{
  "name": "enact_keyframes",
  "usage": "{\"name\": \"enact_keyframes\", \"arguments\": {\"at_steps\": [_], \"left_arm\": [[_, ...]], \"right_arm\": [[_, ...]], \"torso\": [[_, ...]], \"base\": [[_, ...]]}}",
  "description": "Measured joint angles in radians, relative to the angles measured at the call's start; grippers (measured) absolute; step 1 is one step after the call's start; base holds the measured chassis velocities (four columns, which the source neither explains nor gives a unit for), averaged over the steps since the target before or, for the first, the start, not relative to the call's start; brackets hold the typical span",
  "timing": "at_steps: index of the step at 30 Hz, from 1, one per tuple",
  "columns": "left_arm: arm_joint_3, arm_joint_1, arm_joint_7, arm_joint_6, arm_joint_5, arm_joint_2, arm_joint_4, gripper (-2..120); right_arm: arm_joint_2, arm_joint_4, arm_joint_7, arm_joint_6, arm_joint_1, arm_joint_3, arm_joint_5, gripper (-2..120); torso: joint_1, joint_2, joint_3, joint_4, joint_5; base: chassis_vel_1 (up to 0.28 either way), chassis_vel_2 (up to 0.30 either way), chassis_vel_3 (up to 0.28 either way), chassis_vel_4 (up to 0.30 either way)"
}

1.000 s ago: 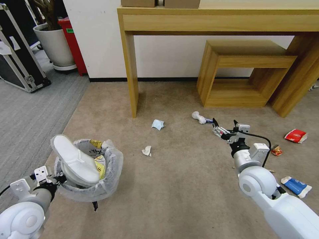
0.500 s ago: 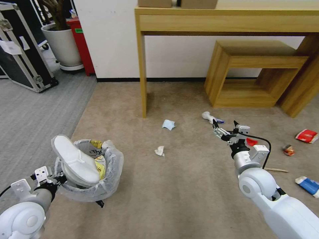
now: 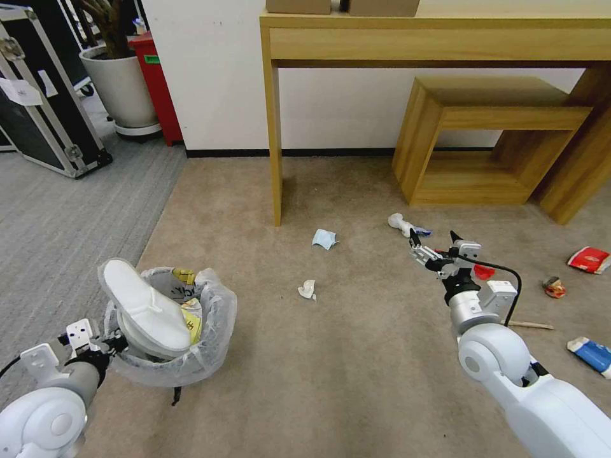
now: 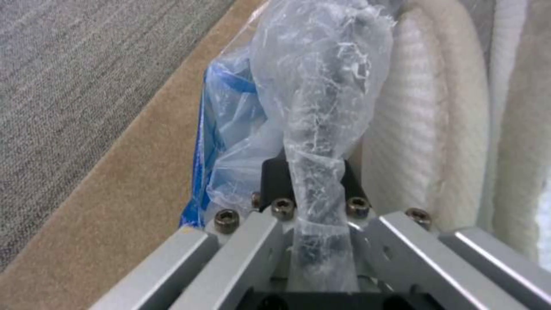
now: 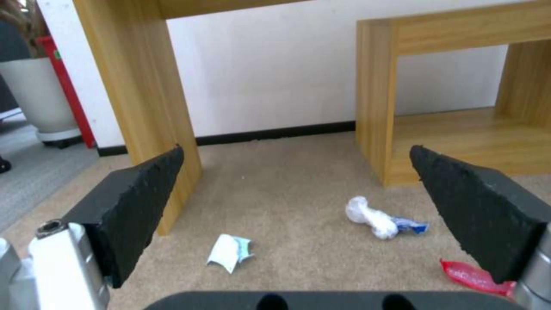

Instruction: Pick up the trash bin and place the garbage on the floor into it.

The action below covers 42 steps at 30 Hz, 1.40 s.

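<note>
Step in hand: collection under way. Our left tool (image 3: pixel 95 346) is clenched on the bagged rim of the bin (image 3: pixel 191 356), which hangs off the carpet (image 3: pixel 356 381) at our left front; the left wrist view shows the crinkled liner (image 4: pixel 321 129) pinched between the jaws. A white slipper (image 3: pixel 143 305) already sits in it, sticking out over the rim, with yellow printed packaging (image 3: pixel 191 318) beneath.

Our right tool (image 3: pixel 433 245) hovers released and empty above the carpet, jaws wide, near a white wad (image 3: pixel 400 224) and a red wrapper (image 3: pixel 484 271).

Still on the floor: pale blue scrap (image 3: pixel 323 238), crumpled paper (image 3: pixel 307 290), red-white pack (image 3: pixel 589 259), small crushed wrapper (image 3: pixel 554 287), stick (image 3: pixel 529 325), blue-white carton (image 3: pixel 589 354).

Next move, as we judge it: lower the right tool over the nearest piece, close, then carry it across to the bin.

Writing: dark letters on the yellow packaging, not legible to us; no brand readable elsewhere.
</note>
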Motion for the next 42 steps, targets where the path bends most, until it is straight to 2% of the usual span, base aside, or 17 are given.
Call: {"name": "enact_keyframes", "arguments": {"at_steps": [13,24,34,37,42], "left_arm": [[-0.005,0.009,0.004,-0.003,0.002,0.001,-0.006,0],[-0.006,0.014,0.006,-0.005,0.003,-0.001,-0.011,0],[-0.002,0.014,0.011,-0.01,0.014,-0.007,-0.005,0],[0.002,0.011,0.011,-0.011,0.016,-0.008,-0.002,0],[0.007,0.007,0.01,-0.01,0.018,-0.01,0.001,0]], "right_arm": [[-0.006,0.021,0.019,-0.019,-0.018,0.018,-0.003,100],[-0.007,0.029,0.018,-0.02,-0.034,0.03,-0.012,100],[0.002,0.018,0.016,-0.003,-0.02,-0.004,-0.036,100],[0.002,0.022,0.035,-0.038,-0.008,-0.025,-0.004,100],[-0.003,0.044,0.096,-0.149,0.031,-0.084,0.147,100]], "torso": [[0.0,0.0,0.0,-0.0001,0.0001],[0.0,0.0,0.0,-0.0003,-0.0003],[0.0,0.0,0.0,-0.0001,0.0003],[0.0,0.0,0.0,-0.0001,-0.0001],[0.0,0.0,0.0,0.0,0.0]], "base": [[-0.047,0.046,0.041,-0.045],[-0.232,0.232,0.223,-0.227],[-0.186,0.188,0.173,-0.182],[0.0,0.0,0.0,0.0],[0.046,-0.055,-0.032,0.045]]}}
